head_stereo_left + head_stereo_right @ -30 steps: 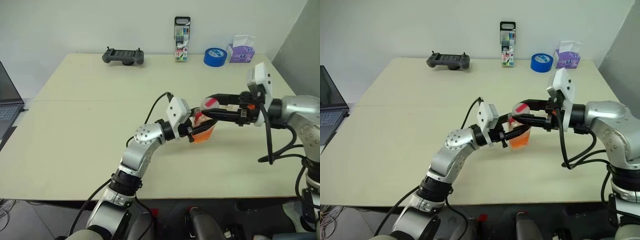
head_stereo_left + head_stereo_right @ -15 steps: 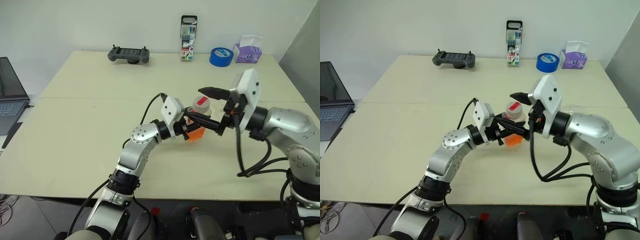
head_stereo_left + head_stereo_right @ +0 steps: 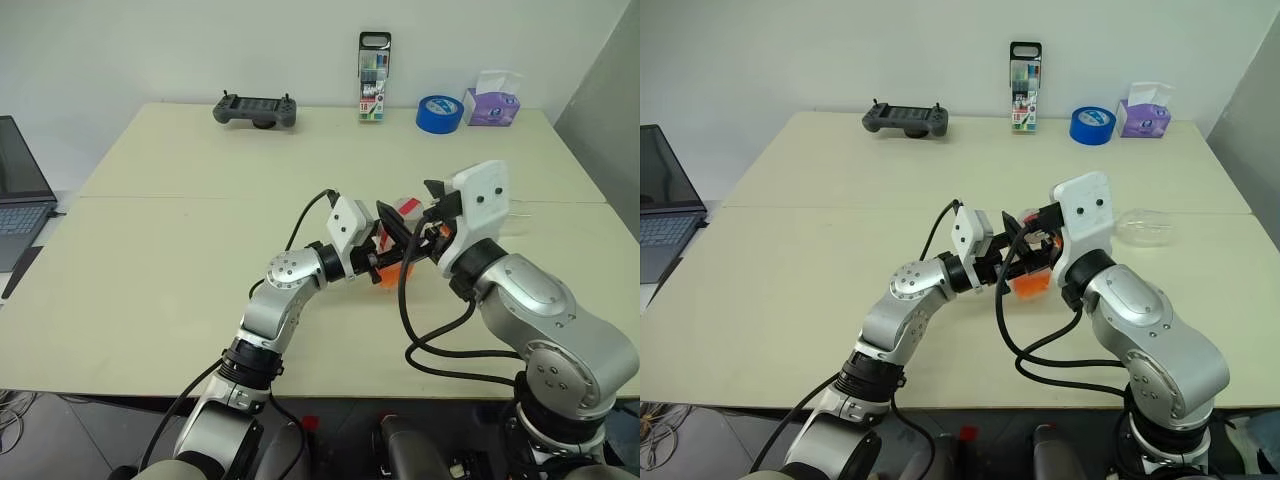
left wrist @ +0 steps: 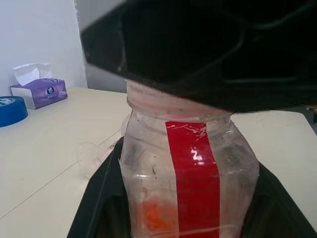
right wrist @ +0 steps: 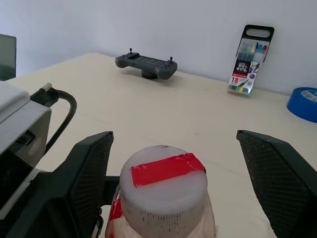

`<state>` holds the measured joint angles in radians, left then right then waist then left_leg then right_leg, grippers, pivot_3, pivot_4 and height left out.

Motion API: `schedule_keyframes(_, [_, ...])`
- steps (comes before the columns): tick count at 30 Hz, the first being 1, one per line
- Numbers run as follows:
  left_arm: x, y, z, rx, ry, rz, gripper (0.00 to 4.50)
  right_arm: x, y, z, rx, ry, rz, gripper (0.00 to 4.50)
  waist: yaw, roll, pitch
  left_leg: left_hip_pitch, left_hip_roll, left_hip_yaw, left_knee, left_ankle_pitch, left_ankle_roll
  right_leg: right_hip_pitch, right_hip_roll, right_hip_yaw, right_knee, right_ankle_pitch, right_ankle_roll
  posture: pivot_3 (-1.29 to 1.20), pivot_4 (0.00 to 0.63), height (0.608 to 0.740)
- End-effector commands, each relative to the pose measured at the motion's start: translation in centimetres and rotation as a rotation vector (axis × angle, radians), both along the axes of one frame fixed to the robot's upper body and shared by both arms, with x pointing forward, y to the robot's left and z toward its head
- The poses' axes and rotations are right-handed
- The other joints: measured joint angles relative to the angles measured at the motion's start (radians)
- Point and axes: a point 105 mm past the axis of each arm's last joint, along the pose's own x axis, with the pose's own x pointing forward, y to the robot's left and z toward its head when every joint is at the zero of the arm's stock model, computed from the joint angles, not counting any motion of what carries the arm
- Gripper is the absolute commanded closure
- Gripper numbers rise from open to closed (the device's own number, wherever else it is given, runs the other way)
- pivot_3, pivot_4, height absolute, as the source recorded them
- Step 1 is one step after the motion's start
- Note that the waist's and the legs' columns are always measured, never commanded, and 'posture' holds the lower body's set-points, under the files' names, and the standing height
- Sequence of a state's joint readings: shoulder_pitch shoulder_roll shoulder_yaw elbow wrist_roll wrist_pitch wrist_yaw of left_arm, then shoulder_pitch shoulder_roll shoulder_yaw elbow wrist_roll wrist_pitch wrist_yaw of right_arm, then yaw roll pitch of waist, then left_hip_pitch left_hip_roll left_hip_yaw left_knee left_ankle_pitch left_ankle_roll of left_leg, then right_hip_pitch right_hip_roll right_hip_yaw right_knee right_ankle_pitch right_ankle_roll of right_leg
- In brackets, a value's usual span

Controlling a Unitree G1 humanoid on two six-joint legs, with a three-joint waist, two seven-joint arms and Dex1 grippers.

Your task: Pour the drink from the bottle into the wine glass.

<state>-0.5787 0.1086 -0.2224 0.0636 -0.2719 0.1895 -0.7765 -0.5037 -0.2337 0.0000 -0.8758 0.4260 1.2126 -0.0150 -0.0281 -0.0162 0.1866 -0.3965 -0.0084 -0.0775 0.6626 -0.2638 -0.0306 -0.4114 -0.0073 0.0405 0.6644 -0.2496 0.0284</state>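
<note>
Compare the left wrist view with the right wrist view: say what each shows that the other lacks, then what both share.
Left wrist view alone: tissue box, the wine glass lying on the table, the orange drink.

Right wrist view alone: game controller, marker case, the cap top with red tape, the open right claw either side of it.

Both: the bottle, blue tape roll, the table.

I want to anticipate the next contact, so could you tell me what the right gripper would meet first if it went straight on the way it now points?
Most likely the bottle's cap: it sits between the open right gripper fingers.
</note>
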Motion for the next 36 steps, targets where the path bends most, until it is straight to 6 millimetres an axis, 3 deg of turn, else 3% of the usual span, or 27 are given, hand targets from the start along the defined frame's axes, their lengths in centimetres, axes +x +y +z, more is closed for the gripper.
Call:
schedule_keyframes(1, [-0.4, -0.2, 1.6, -0.033, -0.059, -0.015, 2.68, -0.7, 0.2, 1.1, -0.016, -0.051, 0.005, 0.26, 0.0, 0.0, 0.0, 0.0, 0.0, 0.0, 0.0, 0.0, 0.0, 0.0, 0.0, 0.0, 0.0, 0.0, 0.0, 0.0, 0.15, 0.74])
schedule_keyframes(4, [-0.3, -0.1, 1.6, -0.031, -0.059, -0.011, 2.68, -0.5, -0.4, 1.0, -0.012, -0.044, -0.02, 0.26, 0.0, 0.0, 0.0, 0.0, 0.0, 0.0, 0.0, 0.0, 0.0, 0.0, 0.0, 0.0, 0.0, 0.0, 0.0, 0.0, 0.15, 0.74])
schedule_keyframes(6, [-0.3, -0.1, 1.5, -0.03, -0.058, -0.011, 2.68, -0.4, -0.5, 1.1, -0.015, -0.047, -0.023, 0.62, -0.001, 0.0, 0.0, 0.0, 0.0, 0.0, 0.0, 0.0, 0.0, 0.0, 0.0, 0.0, 0.0, 0.0, 0.0, 0.0, 0.15, 0.74])
schedule_keyframes(12, [-0.2, 0.0, 1.5, -0.026, -0.057, -0.006, 2.68, -0.3, -0.8, 1.7, -0.042, -0.076, -0.016, 2.48, -0.001, 0.0, 0.0, 0.0, 0.0, 0.0, 0.0, 0.0, 0.0, 0.0, 0.0, -0.001, 0.0, 0.0, 0.0, 0.0, 0.15, 0.74])
schedule_keyframes(13, [-0.2, -0.1, 1.4, -0.026, -0.057, -0.005, 2.68, -0.3, -0.9, 1.8, -0.05, -0.081, -0.007, 2.57, -0.001, 0.0, 0.0, 0.0, 0.0, 0.0, 0.0, 0.0, 0.0, 0.0, 0.0, 0.0, 0.0, 0.0, 0.0, 0.0, 0.15, 0.74])
schedule_keyframes(15, [-0.1, -0.2, 1.3, -0.023, -0.054, -0.006, 2.68, -0.2, -1.0, 1.9, -0.077, -0.089, 0.05, 2.56, -0.001, 0.0, 0.0, 0.0, 0.0, 0.0, 0.0, 0.0, 0.0, 0.0, 0.0, 0.0, 0.0, 0.0, 0.0, 0.0, 0.15, 0.74])
schedule_keyframes(18, [-0.3, -0.5, 1.2, -0.02, -0.051, -0.019, 2.68, -0.2, -0.4, 2.3, -0.071, -0.075, 0.294, 2.56, -0.001, 0.0, 0.0, 0.0, -0.001, 0.001, 0.0, 0.0, 0.0, 0.001, 0.0, 0.0, -0.001, 0.0, 0.0, 0.0, 0.15, 0.74])
schedule_keyframes(23, [-0.3, -0.7, 1.4, -0.02, -0.058, -0.025, 2.69, -2.2, 0.4, 0.7, -0.159, 0.073, 0.836, 2.56, -0.001, 0.0, 0.0, 0.001, -0.001, 0.005, 0.0, 0.0, 0.001, 0.001, 0.001, 0.0, -0.001, 0.0, 0.0, 0.0, 0.15, 0.74])
schedule_keyframes(29, [-0.2, 0.1, 1.3, -0.026, -0.065, 0.014, 2.71, -1.0, 1.9, 0.5, -0.291, 0.085, 1.03, 2.56, -0.009, 0.0, 0.0, 0.004, 0.001, 0.007, -0.001, 0.0, 0.002, 0.002, 0.004, 0.001, 0.0, 0.0, 0.0, 0.0, 0.15, 0.74])
schedule_keyframes(36, [-0.2, -0.1, 1.4, -0.033, -0.07, 0.02, 2.71, 0.1, 2.6, 1.1, -0.294, 0.049, 1.037, 2.56, 0.0, 0.0, 0.0, 0.001, 0.002, 0.003, 0.0, 0.0, 0.001, 0.001, 0.002, 0.0, 0.0, 0.0, 0.0, 0.0, 0.15, 0.74])
